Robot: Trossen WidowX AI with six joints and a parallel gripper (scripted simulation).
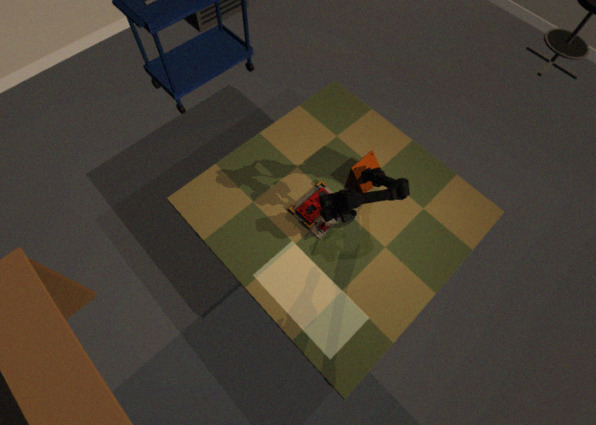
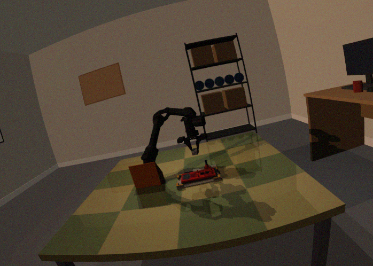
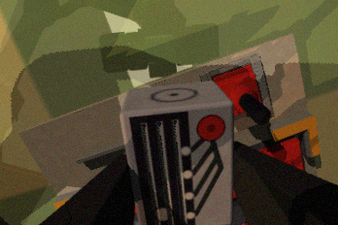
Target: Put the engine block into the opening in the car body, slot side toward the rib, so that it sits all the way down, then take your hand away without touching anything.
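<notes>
The engine block [image 2: 194,151] [image 3: 211,160] is a small light grey block with dark slots, a red disc and dark slanted bars. My gripper [image 2: 194,149] is shut on it and holds it upright in the air above the car body. The car body [image 1: 306,210] [image 2: 199,175] [image 3: 83,138] lies on the table, red on top with a grey base, orange corners and a small black lever near one end. In the wrist view the block and the dark fingers hide much of the car body, and the car body is turned relative to the block. The opening and the rib cannot be made out.
An orange slanted panel [image 1: 370,162] [image 2: 145,176] stands beside the arm's base, near the car body. The table top [image 2: 144,229] has green and tan squares with shadows and a bright patch. A blue cart [image 1: 201,64], shelves and a desk [image 2: 331,121] stand away from the table.
</notes>
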